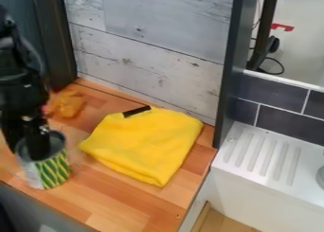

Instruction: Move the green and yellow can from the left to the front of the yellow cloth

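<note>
A plank wall (152,60) is behind the yellow cloth (144,143) on the wooden desk (117,205). Left of this cloth, the claw (33,151) is at the mouth of the can (53,172); I cannot tell if it is clenched or released.

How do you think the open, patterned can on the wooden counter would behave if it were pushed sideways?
The can would probably keep its shape, as its rim looks evenly round. Standing upright on the wooden counter, it could tip if pushed near the top. Once over, its curved side suggests it would roll.
</note>
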Robot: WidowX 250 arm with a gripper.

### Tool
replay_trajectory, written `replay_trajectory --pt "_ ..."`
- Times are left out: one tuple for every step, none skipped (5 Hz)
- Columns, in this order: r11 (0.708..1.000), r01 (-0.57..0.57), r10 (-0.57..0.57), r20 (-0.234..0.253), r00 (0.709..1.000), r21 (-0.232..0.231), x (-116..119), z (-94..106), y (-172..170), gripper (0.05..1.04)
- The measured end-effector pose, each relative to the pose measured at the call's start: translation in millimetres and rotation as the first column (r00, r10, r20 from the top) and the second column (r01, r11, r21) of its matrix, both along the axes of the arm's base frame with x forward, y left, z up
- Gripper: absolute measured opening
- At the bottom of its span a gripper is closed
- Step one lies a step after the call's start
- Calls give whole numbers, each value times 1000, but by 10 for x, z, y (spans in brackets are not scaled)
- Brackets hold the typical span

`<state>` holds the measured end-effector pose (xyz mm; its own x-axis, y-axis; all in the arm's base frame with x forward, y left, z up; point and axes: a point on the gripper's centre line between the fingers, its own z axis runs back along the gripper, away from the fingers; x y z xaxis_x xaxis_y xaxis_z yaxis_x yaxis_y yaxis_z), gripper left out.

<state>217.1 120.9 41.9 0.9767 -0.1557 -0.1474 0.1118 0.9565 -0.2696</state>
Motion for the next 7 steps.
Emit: replay_trajectory --pt "996 15 -15 1 1000 -88 10 -26 -394 1000" --pt "990 19 -21 -9 1000 -143 -39 -39 -676 1000" --pt "985 45 -49 -19 999 -164 -50 -34 -853 1000" --pt "987 42 -39 21 999 -157 -32 103 -853 1000" --pt "989 -38 54 111 992 -141 34 395 -578 1000" --pt "996 -66 76 199 977 -56 95 740 -331 1000" --pt "986 -73 34 251 967 147 63 987 -35 1000"
